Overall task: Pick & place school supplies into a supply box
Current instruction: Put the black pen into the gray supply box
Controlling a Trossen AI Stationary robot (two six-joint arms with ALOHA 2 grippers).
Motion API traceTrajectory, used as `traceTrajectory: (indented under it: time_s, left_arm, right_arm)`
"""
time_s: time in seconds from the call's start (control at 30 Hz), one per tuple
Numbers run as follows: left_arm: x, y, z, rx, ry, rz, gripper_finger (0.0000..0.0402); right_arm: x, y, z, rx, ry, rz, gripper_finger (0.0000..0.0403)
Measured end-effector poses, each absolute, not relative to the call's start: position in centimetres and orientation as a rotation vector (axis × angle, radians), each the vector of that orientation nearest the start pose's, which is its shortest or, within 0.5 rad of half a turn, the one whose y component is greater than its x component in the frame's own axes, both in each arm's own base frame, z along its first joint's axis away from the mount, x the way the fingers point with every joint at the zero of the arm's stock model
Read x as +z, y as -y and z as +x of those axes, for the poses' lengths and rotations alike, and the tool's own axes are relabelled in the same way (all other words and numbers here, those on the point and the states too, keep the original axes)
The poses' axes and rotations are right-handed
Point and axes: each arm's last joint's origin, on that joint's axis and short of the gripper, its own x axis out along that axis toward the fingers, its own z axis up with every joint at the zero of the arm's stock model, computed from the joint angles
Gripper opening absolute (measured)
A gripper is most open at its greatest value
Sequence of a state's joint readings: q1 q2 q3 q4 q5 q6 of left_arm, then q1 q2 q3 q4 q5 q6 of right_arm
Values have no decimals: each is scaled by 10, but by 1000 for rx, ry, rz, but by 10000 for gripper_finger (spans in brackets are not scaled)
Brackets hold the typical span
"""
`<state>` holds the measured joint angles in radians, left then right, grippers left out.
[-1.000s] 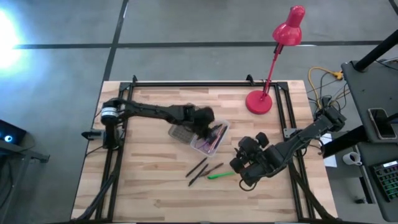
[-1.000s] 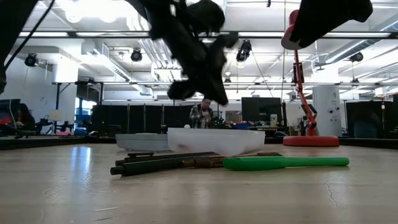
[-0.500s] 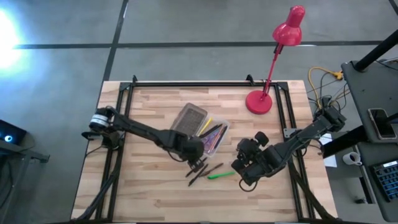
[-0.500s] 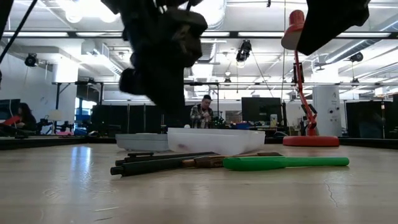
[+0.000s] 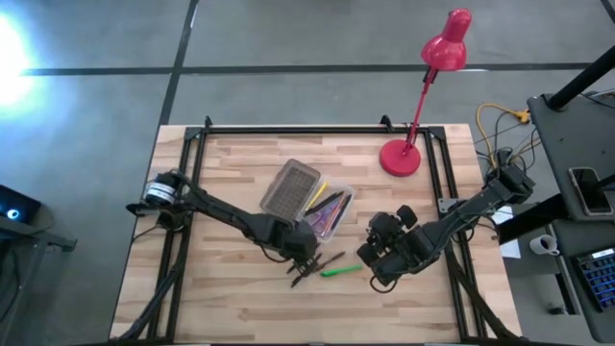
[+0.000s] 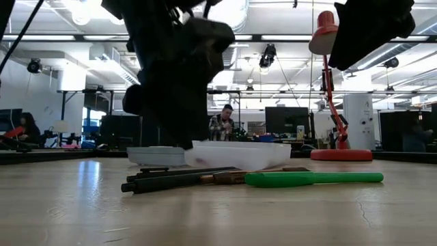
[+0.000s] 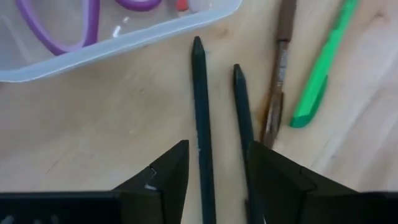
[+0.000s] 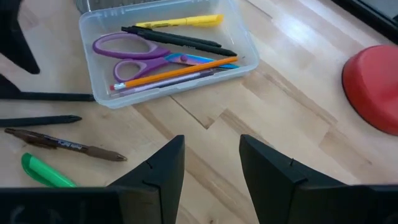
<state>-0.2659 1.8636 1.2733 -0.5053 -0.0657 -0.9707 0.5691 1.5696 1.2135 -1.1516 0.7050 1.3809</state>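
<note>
The left end effector (image 7: 214, 174), released, is poised over two thin black pencils (image 7: 200, 112) lying along its reach.

a: high view looks straight down on the whole table (image 5: 221, 288); low view sits at tabletop height, facing the room.

b: both wrist views look down close, sharing the green pen (image 7: 320, 68) and supply box (image 8: 168, 56).
</note>
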Motion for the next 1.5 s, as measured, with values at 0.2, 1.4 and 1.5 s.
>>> traceTrajectory:
  time_s: [0.2, 1.4, 1.5]
  left_arm:
    - [162, 100, 371, 397, -1105, -653, 148]
    - [169, 101, 365, 408, -1201, -604, 10]
    - [195, 101, 371, 366, -1122, -635, 10]
  right_arm:
    - [248, -134, 244, -822, -828, 330, 146]
    - [247, -134, 244, -820, -818, 344, 146]
    - [247, -134, 244, -818, -819, 341, 146]
